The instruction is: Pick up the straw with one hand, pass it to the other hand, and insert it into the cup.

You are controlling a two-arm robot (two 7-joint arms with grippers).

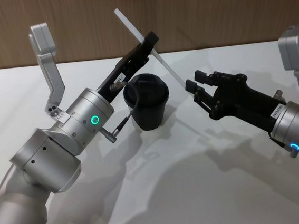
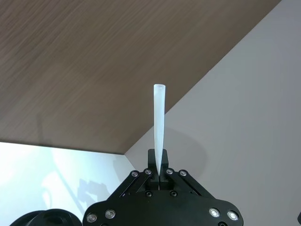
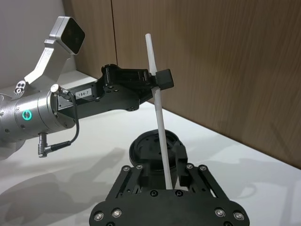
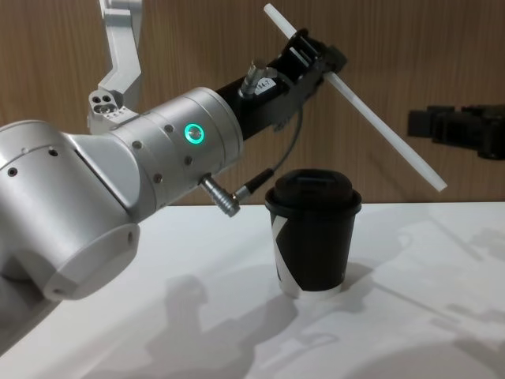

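My left gripper (image 1: 150, 39) is clamped on the straw (image 1: 167, 68), pinching it above its middle. A short length rises past my fingers and a longer length slants down and away toward my right side. In my left wrist view the straw (image 2: 159, 113) stands straight out from between the closed fingertips of my left gripper (image 2: 159, 162), so the grip looks centred and square. The cup (image 1: 148, 109) stands upright on the table (image 1: 241, 188), below my left fingers and a little nearer to my body. The straw's low end hangs out to the right of the cup, not over the lid (image 3: 153, 146). My right gripper (image 1: 197, 89) has its fingers spread apart just at that low end. I cannot tell whether they touch it, but they do not grip it. I judge the pass is made and the insertion is mine to do with the left. To do it well I should first draw the right gripper clear so it cannot nudge the tip. Then I should turn my left wrist to stand the straw nearly upright and bring its low end over the lid's opening, which I cannot make out from here. I should lower slowly, because a tip that lands off the opening could bend the straw or tip the cup.
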